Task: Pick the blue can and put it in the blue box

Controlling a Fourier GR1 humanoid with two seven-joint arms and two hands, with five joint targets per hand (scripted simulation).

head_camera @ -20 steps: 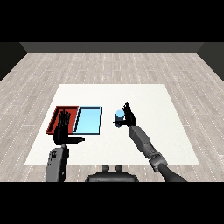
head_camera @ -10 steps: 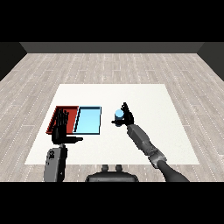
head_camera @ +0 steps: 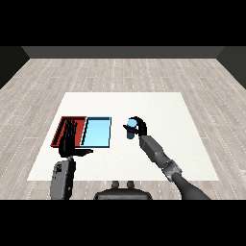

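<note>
**Ana:** Head view first: where is the blue can (head_camera: 130, 130)?

**Ben:** It stands upright on the white tabletop (head_camera: 158, 106), just to the right of the light blue tray (head_camera: 96, 132), with a strip of bare tabletop between the two. It is outside the tray, level with the tray's middle.

**Ana:** And the right hand (head_camera: 139, 126)?

**Ben:** That hand sits at the can, on the side away from the light blue tray. Its black fingers curl over the top and round the far side of the can, so it is closed round it. The grey forearm runs from the can down toward the lower right corner.

**Ana:** Is the can lifted?

**Ben:** I cannot tell; its base sits too close to the tabletop to judge any gap.

**Ana:** What about the light blue tray itself?

**Ben:** It lies flat, with the red tray (head_camera: 62, 129) touching its left edge, the two side by side. Nothing shows inside the blue one.

**Ana:** And the left hand (head_camera: 69, 139)?

**Ben:** It is on the far side of the light blue tray from the can, overlapping the red tray in the view. Its fingers point straight up and away, relaxed and spread, the thumb out toward the blue tray's near left corner. It holds nothing. Its forearm drops down toward the lower left, well apart from the can
</note>
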